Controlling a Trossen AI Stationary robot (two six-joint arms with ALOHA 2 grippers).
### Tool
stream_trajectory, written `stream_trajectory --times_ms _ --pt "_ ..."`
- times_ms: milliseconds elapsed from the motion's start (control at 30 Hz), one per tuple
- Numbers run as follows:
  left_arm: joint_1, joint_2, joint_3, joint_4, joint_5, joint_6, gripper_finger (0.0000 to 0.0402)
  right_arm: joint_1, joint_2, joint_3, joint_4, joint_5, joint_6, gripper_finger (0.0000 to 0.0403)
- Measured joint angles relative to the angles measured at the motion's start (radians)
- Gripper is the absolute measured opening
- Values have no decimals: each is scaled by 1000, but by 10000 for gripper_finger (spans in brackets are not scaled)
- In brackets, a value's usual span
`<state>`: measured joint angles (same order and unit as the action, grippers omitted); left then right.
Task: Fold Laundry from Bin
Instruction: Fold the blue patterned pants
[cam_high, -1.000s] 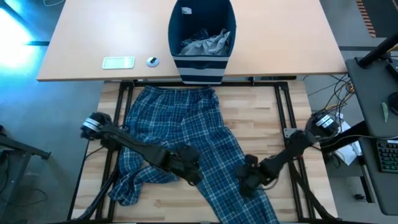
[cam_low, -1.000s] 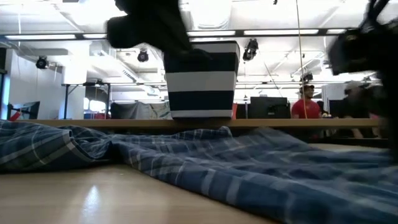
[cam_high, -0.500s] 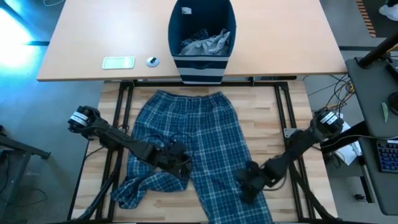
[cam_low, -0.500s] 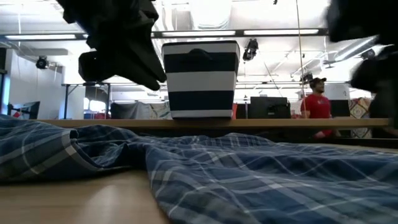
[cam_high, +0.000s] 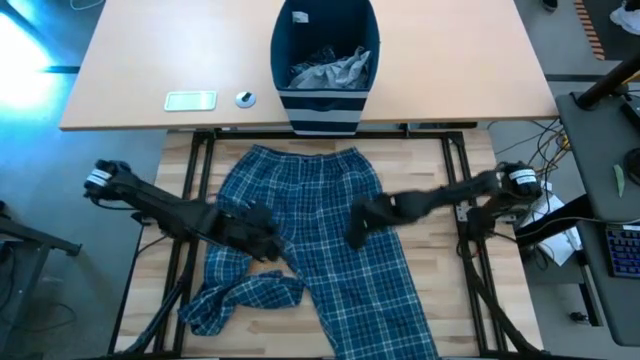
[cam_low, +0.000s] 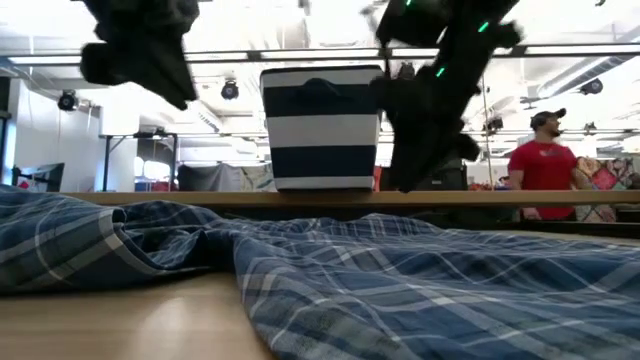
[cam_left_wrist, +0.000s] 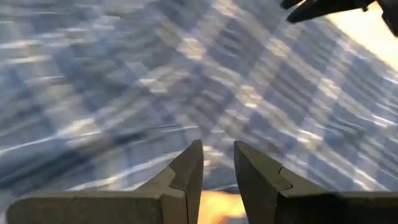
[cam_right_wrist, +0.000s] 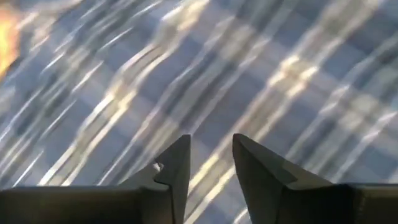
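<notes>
Two dark arms hang over the near wooden table (cam_high: 440, 330), and spread flat beneath them lies one pair of blue-and-white plaid trousers (cam_high: 330, 250), waistband toward the far side and legs running toward the near edge — the left leg bunched into a crumpled heap (cam_high: 235, 300) by the near left corner, the right leg lying straight. The left gripper (cam_high: 262, 238) hangs high over the left side of the trousers, beside the inner edge of the left leg; in its own wrist view its fingers (cam_left_wrist: 186, 171) stand a narrow gap apart with nothing between them, only plaid cloth beyond. The right gripper (cam_high: 356, 228) reaches in from the right over the middle of the trousers, raised clear of the fabric in the low view (cam_low: 425, 130); its fingers (cam_right_wrist: 174, 165) are likewise slightly parted and hold nothing. Past the trousers, on the pale desk (cam_high: 120, 60) behind, stands the bin (cam_high: 325, 55), navy with pale stripes round its lower half, a grey garment (cam_high: 330, 70) crumpled inside it. To its left on the desk lie a flat pale rectangle (cam_high: 190, 100) and a small round object (cam_high: 245, 98). Far off in the room a person in a red shirt (cam_low: 545, 165) stands.
</notes>
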<state>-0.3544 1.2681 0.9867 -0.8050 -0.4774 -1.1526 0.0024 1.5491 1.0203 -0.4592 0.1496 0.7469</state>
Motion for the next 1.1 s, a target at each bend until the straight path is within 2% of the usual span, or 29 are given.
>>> stream_trajectory --times_ms 133,267,567,733,967,1100 --pt "61 -63 -2 -165 38 2 76 -152 1 0 44 10 -22 145" --pt "155 -87 -2 -252 50 18 80 -262 9 -2 119 7 -28 158" --pt "422 -43 -3 -245 79 73 117 -388 163 -2 214 -1 -116 165" --pt "535 -21 -3 -212 125 123 143 -450 222 -2 188 55 -221 163" --pt "602 -12 -4 -144 129 123 161 -661 197 -2 105 60 -370 162" --pt "603 15 -4 -108 126 164 164 -732 140 -4 48 61 -456 162"
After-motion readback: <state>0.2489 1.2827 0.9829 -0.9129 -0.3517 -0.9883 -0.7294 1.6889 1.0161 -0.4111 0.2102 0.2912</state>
